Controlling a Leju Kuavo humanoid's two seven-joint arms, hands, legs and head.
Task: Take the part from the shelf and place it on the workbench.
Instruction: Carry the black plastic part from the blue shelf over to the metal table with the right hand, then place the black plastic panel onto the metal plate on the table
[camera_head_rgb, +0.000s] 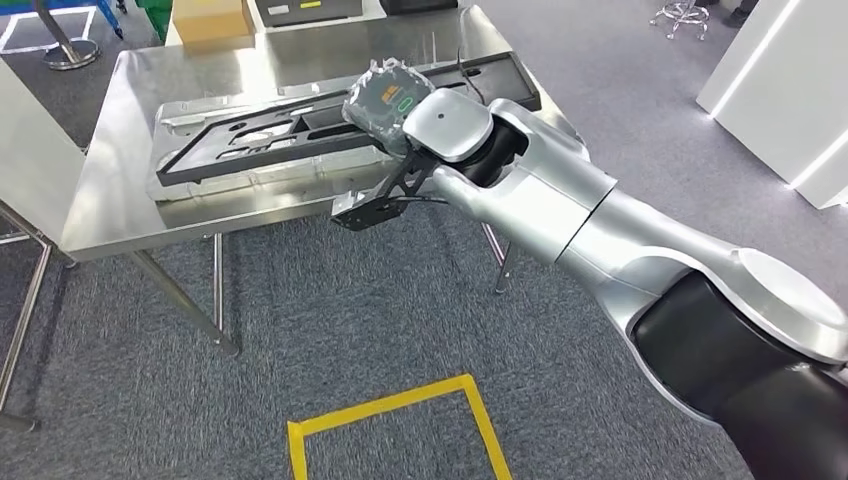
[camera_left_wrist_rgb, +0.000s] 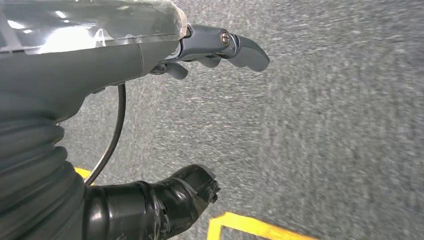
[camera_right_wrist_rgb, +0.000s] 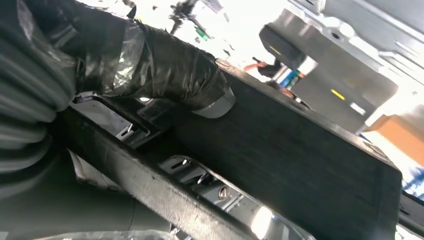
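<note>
While the steel workbench (camera_head_rgb: 120, 190) sits under everything, the long black part (camera_head_rgb: 260, 140) is held up over a silver panel on it, right hand (camera_head_rgb: 385, 100) around its long edge near the middle, thumb (camera_right_wrist_rgb: 170, 70) over it, fingers beneath. Left hand (camera_left_wrist_rgb: 200, 47) hangs over carpet (camera_left_wrist_rgb: 325, 125), fingers loosely apart, holding nothing.

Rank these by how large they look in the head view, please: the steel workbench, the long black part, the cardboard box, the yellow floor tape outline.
1. steel workbench
2. long black part
3. yellow floor tape outline
4. cardboard box

The tape lies nearer the camera and both are cut off by the picture's edge, so the last two are unsure.
</note>
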